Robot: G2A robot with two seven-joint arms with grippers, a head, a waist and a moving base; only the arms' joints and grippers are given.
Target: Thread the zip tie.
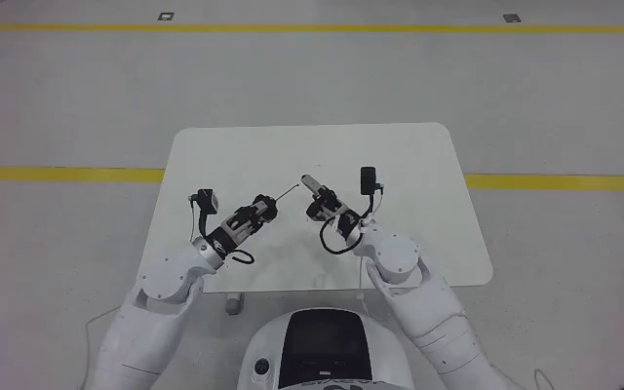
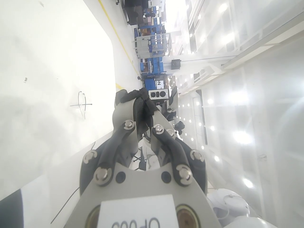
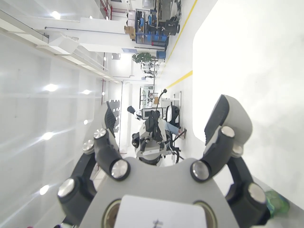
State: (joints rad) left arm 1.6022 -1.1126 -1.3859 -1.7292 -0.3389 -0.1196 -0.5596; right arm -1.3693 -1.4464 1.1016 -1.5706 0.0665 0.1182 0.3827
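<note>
From my station I read the job as barely begun. The left tool (image 1: 265,207) is clamped down narrow on one end of the zip tie (image 1: 288,193), and in its own wrist view the fingers (image 2: 133,105) are pressed together on dark material. No loop has been formed, and neither end has been fed through anything, so the whole threading step is left to do.

The tie sticks straight out of the left tool as a thin dark strip. Its long axis runs roughly in line with that tool's fingers. It points away from the left tool, slanting off from the robot and towards the other arm. From the right wrist view the strip (image 3: 159,100) rises out of the left tool (image 3: 153,122) and ends in a small knob. I take that knob to be the locking head, though it is too small to be sure. If so, the tail is the end pinched in the left tool.

Just past the tie's free end, on the side away from the left tool, the right tool (image 1: 317,192) hangs over the worktop (image 1: 409,156). It is spread wide and holding nothing (image 3: 166,117), close to the tie but not touching it.
</note>
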